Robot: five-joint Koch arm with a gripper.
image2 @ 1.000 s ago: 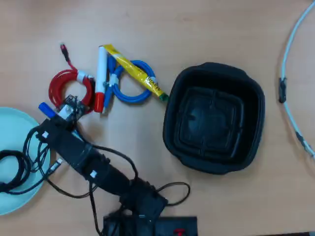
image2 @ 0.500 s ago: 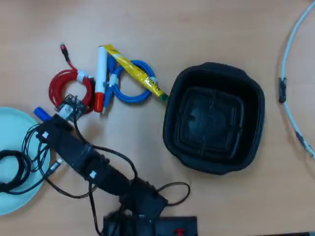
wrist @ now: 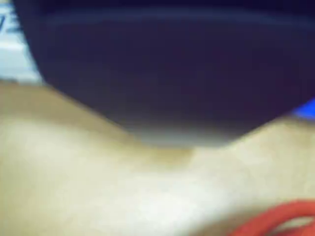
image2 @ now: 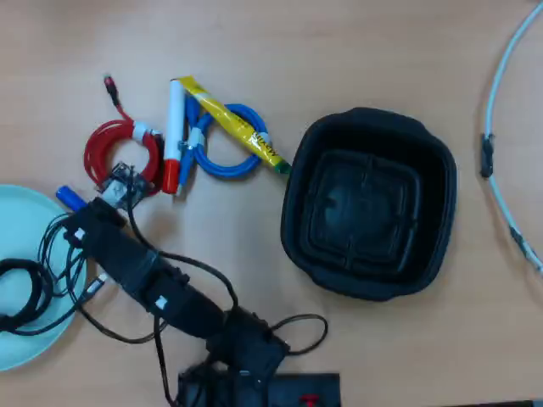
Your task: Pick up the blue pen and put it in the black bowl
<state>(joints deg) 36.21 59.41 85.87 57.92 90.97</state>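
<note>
In the overhead view only the blue cap of the blue pen shows, at the edge of the turquoise plate; the rest of it is hidden under the arm's head. My gripper sits right over it, and the arm covers its jaws. The wrist view is blurred: a dark mass fills the top, with a bit of blue pen at the right edge. The black bowl stands empty well to the right of the gripper.
A coiled red cable, a white marker with a red cap, a yellow wrapped packet and a blue cable coil lie just beyond the gripper. The turquoise plate is at the left. A grey cable runs along the right edge.
The blue cap has shifted a little left and down, toward the plate, together with the gripper head. Since half a second ago almost nothing has moved.
</note>
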